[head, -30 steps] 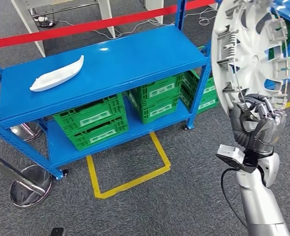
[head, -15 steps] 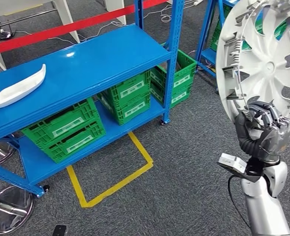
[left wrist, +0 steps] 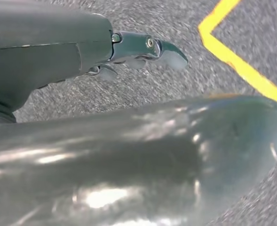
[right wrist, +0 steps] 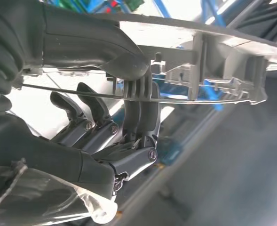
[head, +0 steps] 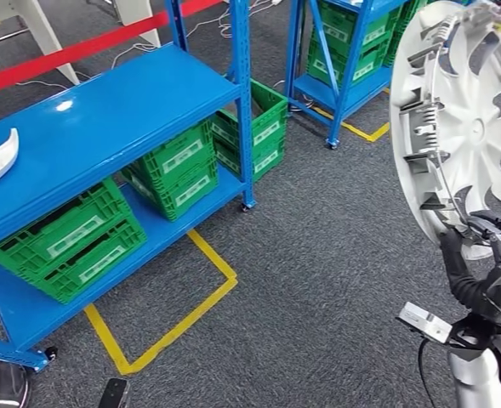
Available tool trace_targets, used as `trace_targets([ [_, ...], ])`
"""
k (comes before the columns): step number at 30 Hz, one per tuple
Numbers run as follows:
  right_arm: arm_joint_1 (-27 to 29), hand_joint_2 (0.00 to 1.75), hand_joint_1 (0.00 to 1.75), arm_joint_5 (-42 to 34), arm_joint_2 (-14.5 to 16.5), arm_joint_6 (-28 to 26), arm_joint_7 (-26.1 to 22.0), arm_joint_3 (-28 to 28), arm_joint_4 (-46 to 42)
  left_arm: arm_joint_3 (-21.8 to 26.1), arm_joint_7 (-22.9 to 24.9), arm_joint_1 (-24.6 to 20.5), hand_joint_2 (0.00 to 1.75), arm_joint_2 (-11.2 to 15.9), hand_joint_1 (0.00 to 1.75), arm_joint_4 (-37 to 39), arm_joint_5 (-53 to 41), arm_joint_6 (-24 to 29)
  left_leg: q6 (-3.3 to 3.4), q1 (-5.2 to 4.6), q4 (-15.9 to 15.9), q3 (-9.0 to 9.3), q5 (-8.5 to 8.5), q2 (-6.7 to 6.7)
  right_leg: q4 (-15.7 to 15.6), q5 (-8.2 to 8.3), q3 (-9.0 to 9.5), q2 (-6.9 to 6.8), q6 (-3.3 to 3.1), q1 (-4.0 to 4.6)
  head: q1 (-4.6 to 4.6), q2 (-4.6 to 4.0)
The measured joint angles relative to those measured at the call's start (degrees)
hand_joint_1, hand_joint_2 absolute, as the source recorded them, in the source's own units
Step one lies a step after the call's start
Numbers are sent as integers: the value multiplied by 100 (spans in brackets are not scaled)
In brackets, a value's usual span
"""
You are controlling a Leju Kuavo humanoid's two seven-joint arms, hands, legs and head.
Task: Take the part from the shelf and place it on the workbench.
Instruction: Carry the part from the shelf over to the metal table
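Right hand is built in dark grey, w/ a ribbed flexible cover at the wrist; silver screws are seen at finger pivots in the right wrist view. A small pale grey camera box is mounted at the wrist, w/ a black cable looped below. Forearm is clad in smooth silver. Left hand: glossy dark grey, screw near fingertip

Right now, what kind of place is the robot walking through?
Probably a factory or warehouse parts-storage area: blue steel shelving stacked with green plastic crates, yellow floor-marking tape on grey carpet, and a white wheel cover gripped by the right hand.
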Motion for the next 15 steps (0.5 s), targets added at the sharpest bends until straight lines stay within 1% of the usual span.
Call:
trace_targets([
  [1, 80, 175, 175, -37, 18, 0, 2, -12, -62, -26, 13, -6, 0, -3, 0, -2, -16, -5, -20, 7, 6, 5, -18, 25, 6, 6, -11, 55, -35, -6, 2, 0],
  [2, 152, 175, 175, -73, 39, 0, 2, -21, -128, -51, 27, -13, 0, -5, 0, -5, -32, -11, -43, 19, 48, -2, -76, -27, 6, 15, -18, 105, -66, -14, 2, 0],
  [3, 212, 175, 175, -102, 65, 0, 2, -27, -191, -75, 38, -19, 0, -6, 0, -8, -50, -14, -66, 34, 185, -47, -199, -138, 1, 28, -24, 155, -97, -26, 0, 0],
  [4, 261, 175, 175, -121, 96, 0, 2, -31, -250, -97, 51, -21, 0, -5, 0, -10, -70, -17, -88, 48, 430, -138, -375, -282, -3, 39, -29, 204, -125, -35, -2, 0],
  [5, 308, 175, 175, -131, 135, 0, 3, -33, -305, -121, 61, -17, 0, -3, 0, -10, -86, -20, -100, 57, 803, -283, -587, -425, -2, 48, -40, 262, -146, -33, -3, 0],
  [6, 351, 175, 175, -129, 171, 0, 3, -36, -353, -145, 69, -10, 0, 1, 0, -10, -100, -22, -105, 60, 1208, -449, -775, -506, -2, 56, -50, 330, -162, -28, -2, 0],
  [7, 394, 175, 175, -121, 205, 0, 3, -39, -394, -167, 75, -4, 0, 4, 0, -10, -111, -24, -101, 60, 1523, -581, -882, -541, -1, 64, -59, 405, -174, -19, -2, 0],
  [8, 436, 175, 175, -108, 236, 0, 3, -45, -431, -183, 78, -1, 0, 8, 0, -10, -119, -26, -85, 58, 1658, -636, -874, -561, -1, 73, -66, 491, -181, -9, -1, 0],
  [9, 472, 175, 175, -84, 263, 0, 3, -57, -465, -198, 83, -3, 0, 10, 0, -10, -126, -29, -57, 55, 1539, -580, -742, -587, -1, 82, -67, 578, -184, -1, -1, 0],
  [10, 503, 175, 175, -52, 290, 0, 3, -69, -500, -211, 87, -8, 0, 12, 0, -10, -137, -33, -17, 51, 1233, -440, -533, -646, -1, 92, -66, 665, -183, 6, 0, 0],
  [11, 535, 175, 175, -14, 320, 0, 3, -85, -540, -225, 91, -13, 0, 19, 0, -11, -149, -37, 39, 47, 827, -257, -315, -798, -1, 104, -69, 750, -176, 0, 0, 0],
  [12, 562, 175, 175, 24, 353, 0, 3, -101, -582, -242, 89, -16, 0, 27, 0, -11, -156, -42, 88, 49, 476, -103, -155, -964, 2, 118, -80, 830, -162, 0, 8, 0],
  [13, 592, 175, 175, 48, 387, -1, 3, -114, -624, -257, 79, -21, 0, 37, 0, -12, -159, -50, 123, 46, 235, 2, -68, -1100, 5, 137, -103, 904, -138, -10, 4, 0],
  [14, 635, 175, 175, 57, 424, -1, 2, -130, -677, -270, 65, -28, 0, 45, 0, -13, -157, -60, 146, 41, 109, 51, -50, -1181, 7, 161, -138, 979, -104, -28, -8, 0],
  [15, 683, 175, 175, 55, 458, -2, 2, -147, -731, -282, 51, -37, 0, 48, 0, -16, -153, -69, 151, 34, 79, 55, -57, -1150, 1, 190, -172, 1053, -59, -38, -18, 0],
])
